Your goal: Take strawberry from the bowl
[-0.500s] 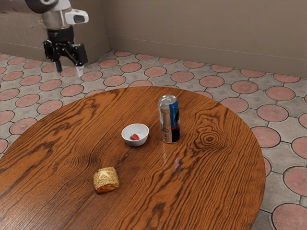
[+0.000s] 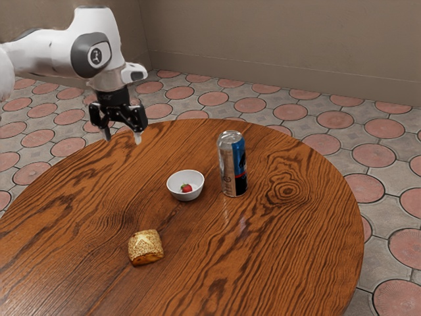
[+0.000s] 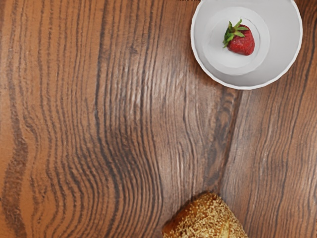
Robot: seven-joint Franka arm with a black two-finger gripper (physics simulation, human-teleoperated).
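From the upper left of the exterior view the arm point(image 2: 66, 52) reaches in, and at its end the gripper point(image 2: 122, 138) points down, its jaws standing apart with nothing between them. It hangs well above the table point(image 2: 283, 263) and well apart from the fruit, so the step in hand, as I judge it, is the approach: carry the hand across toward the middle of the frame while there is height to spare, and lower only once it is centred.

Next, low and left of centre, lies the seeded bread roll point(image 2: 145, 247). It should give no trouble if the hand travels high and passes behind it.

Near the middle stands the white bowl point(image 2: 185, 197), upright, with the strawberry point(image 2: 187, 188) resting inside on its flat bottom. The wrist view shows the fruit lying on its side, leafy cap to one end. I would turn the jaws to straddle the red body crosswise, come straight down inside the rim, and close gently; soft fruit could bruise or roll. A fingertip catching the rim might tip or drag the bowl.

Just right of it the tall drink can point(image 2: 231, 164) stands upright, close enough that a wide hand or an overshoot could knock it. Afterwards, lift straight up before moving sideways.
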